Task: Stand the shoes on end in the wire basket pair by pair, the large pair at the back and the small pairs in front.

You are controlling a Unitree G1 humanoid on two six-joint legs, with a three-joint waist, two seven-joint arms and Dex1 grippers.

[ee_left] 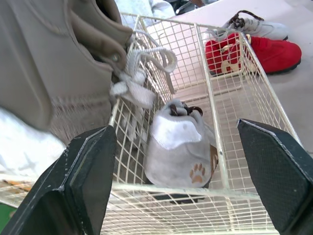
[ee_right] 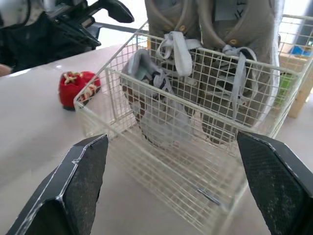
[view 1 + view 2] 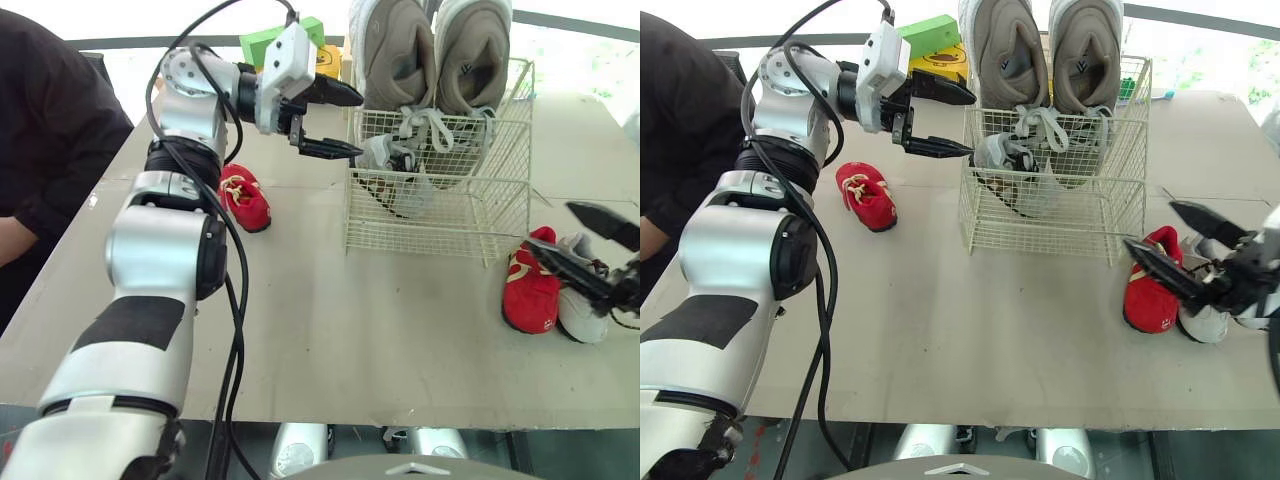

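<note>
A white wire basket (image 3: 440, 225) stands on the table. Two large beige shoes (image 3: 395, 50) stand on end at its back. One small grey shoe (image 1: 178, 147) with a paw print stands in its front left part. My left gripper (image 3: 358, 124) is open and empty, at the basket's left rim just above the grey shoe. A small red shoe (image 3: 245, 197) lies on the table left of the basket. To the basket's right lie another red shoe (image 3: 530, 285) and a small white shoe (image 3: 583, 305) side by side. My right gripper (image 3: 552, 227) hangs open over them, holding nothing.
A person in black (image 3: 50, 130) sits at the table's left edge. A green box (image 3: 270, 45) and a yellow box (image 3: 330, 62) stand behind my left gripper. Bare table (image 3: 350, 330) stretches in front of the basket to the near edge.
</note>
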